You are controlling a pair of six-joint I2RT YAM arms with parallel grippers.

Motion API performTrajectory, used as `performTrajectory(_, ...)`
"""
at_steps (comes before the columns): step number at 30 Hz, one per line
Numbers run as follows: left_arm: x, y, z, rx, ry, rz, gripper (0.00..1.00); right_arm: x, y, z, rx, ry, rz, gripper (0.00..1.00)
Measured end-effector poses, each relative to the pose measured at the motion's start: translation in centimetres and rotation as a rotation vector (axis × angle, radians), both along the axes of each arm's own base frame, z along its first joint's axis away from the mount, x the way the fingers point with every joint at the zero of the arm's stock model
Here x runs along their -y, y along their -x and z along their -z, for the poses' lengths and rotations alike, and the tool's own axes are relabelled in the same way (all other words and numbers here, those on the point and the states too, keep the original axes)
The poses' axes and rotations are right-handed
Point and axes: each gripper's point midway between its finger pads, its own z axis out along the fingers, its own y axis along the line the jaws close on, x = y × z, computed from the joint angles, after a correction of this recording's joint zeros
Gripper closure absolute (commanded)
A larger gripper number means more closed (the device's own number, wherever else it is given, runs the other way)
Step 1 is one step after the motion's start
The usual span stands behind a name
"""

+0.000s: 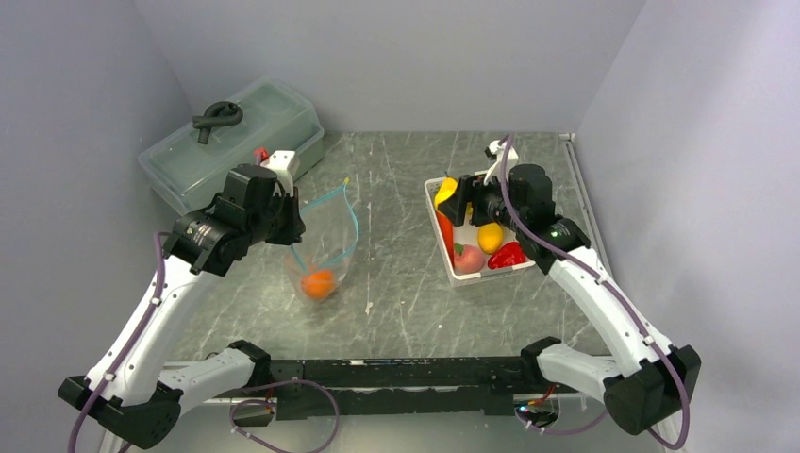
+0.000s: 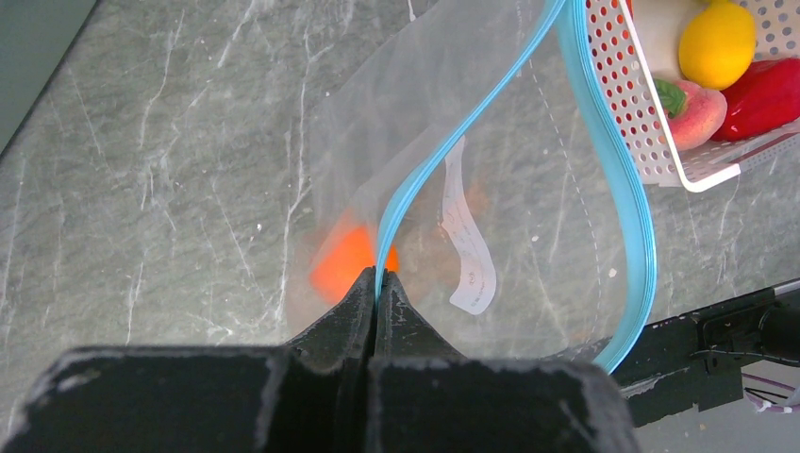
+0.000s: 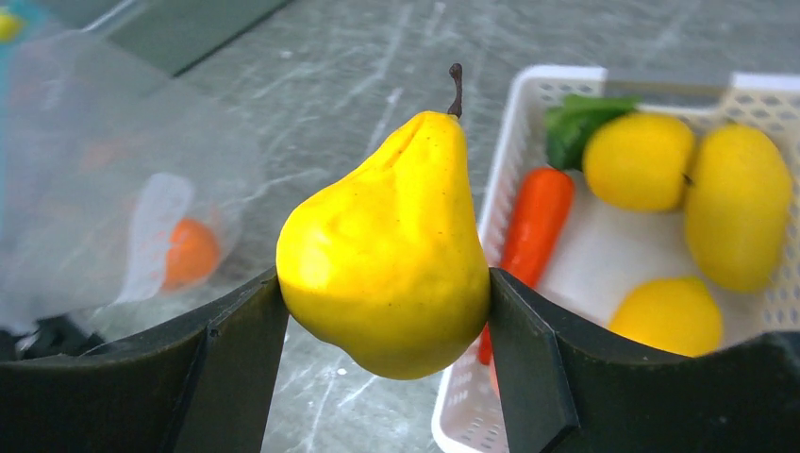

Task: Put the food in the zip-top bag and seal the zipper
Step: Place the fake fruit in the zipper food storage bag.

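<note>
The clear zip-top bag [image 1: 325,247] hangs open over the table's middle left, an orange [image 1: 319,283] inside it. My left gripper [image 1: 288,226] is shut on the teal zipper [image 1: 352,222], pinching the strip at the fingertips in the left wrist view [image 2: 377,278]; the rest of the strip [image 2: 608,151] loops wide. My right gripper [image 1: 459,203] is shut on a yellow pear [image 3: 387,245], held above the left edge of the white basket [image 1: 491,276]. The basket holds a carrot [image 3: 533,222], lemons [image 3: 637,160], a mango [image 3: 736,217], a green piece [image 3: 575,127], a peach [image 1: 467,257] and a red pepper [image 1: 508,255].
A large translucent lidded box [image 1: 255,132] stands at the back left with a black looped object [image 1: 217,117] on its lid. A small white scrap [image 1: 369,307] lies on the table in front of the bag. Grey walls close in on three sides.
</note>
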Motion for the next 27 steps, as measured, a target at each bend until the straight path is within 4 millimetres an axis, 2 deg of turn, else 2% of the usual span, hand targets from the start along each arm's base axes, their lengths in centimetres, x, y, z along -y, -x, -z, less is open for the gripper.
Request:
performTrajectory(4, 0.0, 0.0, 0.0, 0.001, 0.0, 0.0, 1.0, -2.2, 1.3, -2.4, 0.076, -0.062, -0.139, 0.69)
performTrajectory(12, 0.1, 0.0, -0.1, 0.002, 0.002, 0.001, 1.0, -6.0, 4.5, -4.0, 0.117, -0.11, -0.38, 0.67)
performTrajectory(21, 0.1, -0.1, -0.1, 0.004, 0.003, 0.002, 1.0, -12.5, 8.8, -8.2, 0.213, -0.113, -0.668, 0.66)
performTrajectory(27, 0.1, -0.1, -0.1, 0.005, 0.002, 0.002, 1.0, -14.7, 9.4, -8.5, 0.199, -0.093, -0.729, 0.66)
